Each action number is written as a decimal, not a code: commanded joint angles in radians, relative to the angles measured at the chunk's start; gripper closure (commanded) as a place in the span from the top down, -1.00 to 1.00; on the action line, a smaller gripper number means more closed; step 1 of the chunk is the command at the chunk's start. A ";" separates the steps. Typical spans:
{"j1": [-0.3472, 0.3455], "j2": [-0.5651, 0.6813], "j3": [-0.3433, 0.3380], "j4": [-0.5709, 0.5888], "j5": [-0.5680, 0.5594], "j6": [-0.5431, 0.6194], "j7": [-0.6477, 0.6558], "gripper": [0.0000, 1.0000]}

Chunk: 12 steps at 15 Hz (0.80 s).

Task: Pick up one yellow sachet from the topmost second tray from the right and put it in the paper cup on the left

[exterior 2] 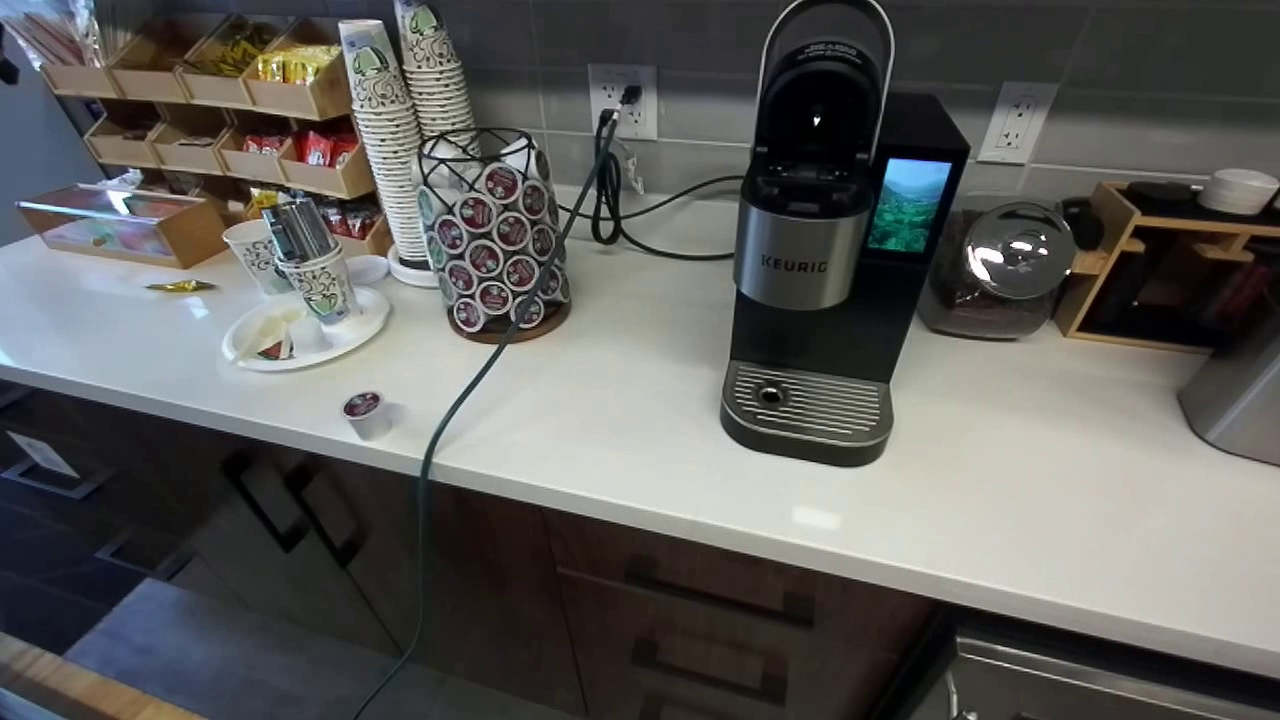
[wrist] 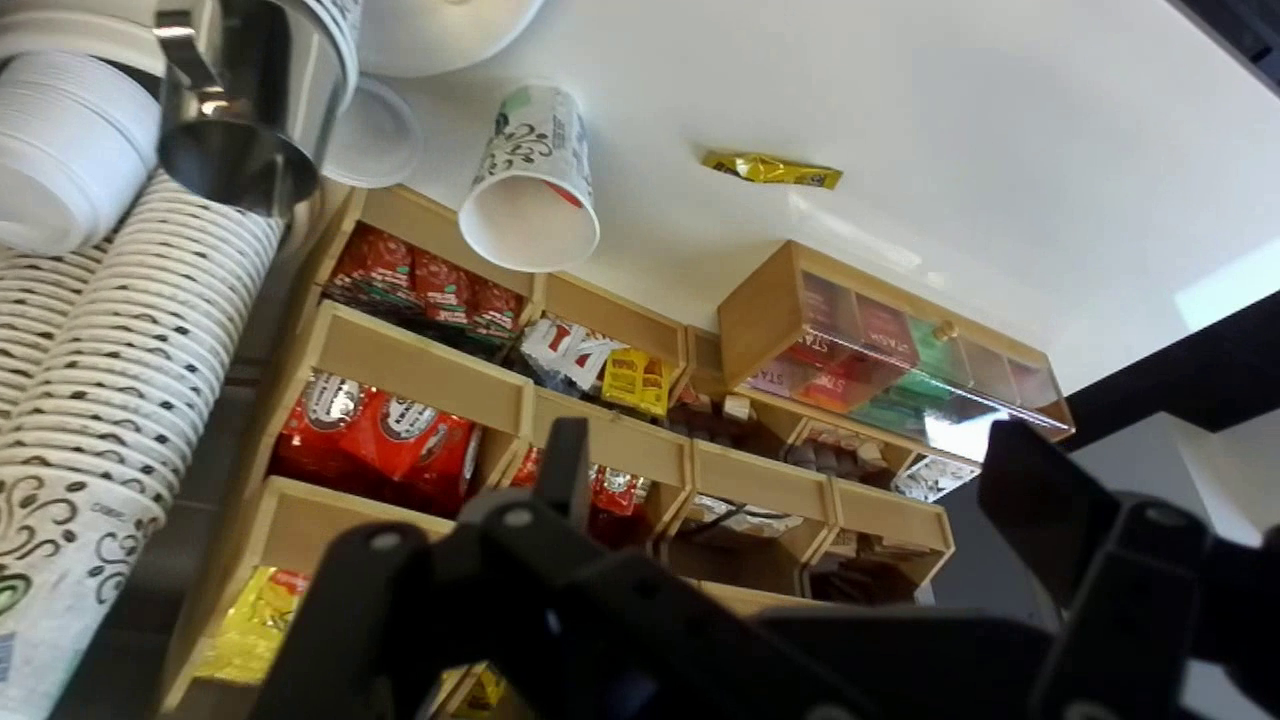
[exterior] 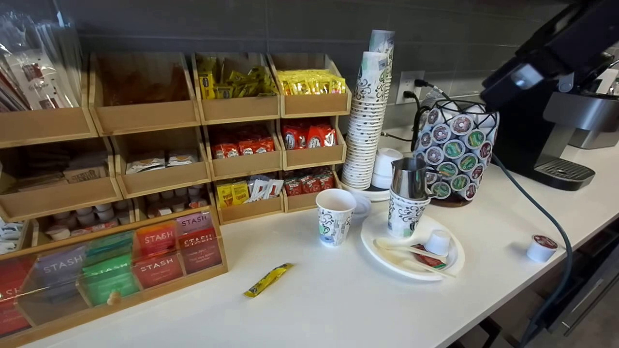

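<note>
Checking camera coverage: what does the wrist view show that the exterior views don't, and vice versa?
Only the wrist view clearly shows a red sliver inside the white scroll-printed paper cup. Only the exterior views show the black-and-silver coffee machine and lone white coffee pod. All share that cup, the slim yellow sachet and the light wooden bins.
</note>
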 commanded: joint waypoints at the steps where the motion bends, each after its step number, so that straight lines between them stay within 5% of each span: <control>1: -0.091 0.207 0.112 0.184 -0.089 -0.011 0.154 1.00; 4: -0.166 0.330 0.166 0.312 -0.171 -0.037 0.275 1.00; 6: -0.158 0.410 0.157 0.392 -0.158 -0.038 0.290 1.00; 7: -0.136 0.319 0.137 0.298 -0.140 -0.007 0.249 1.00; 11: -0.136 0.349 0.134 0.326 -0.140 -0.007 0.248 1.00; 12: -0.193 0.357 0.173 0.308 -0.233 0.066 0.356 1.00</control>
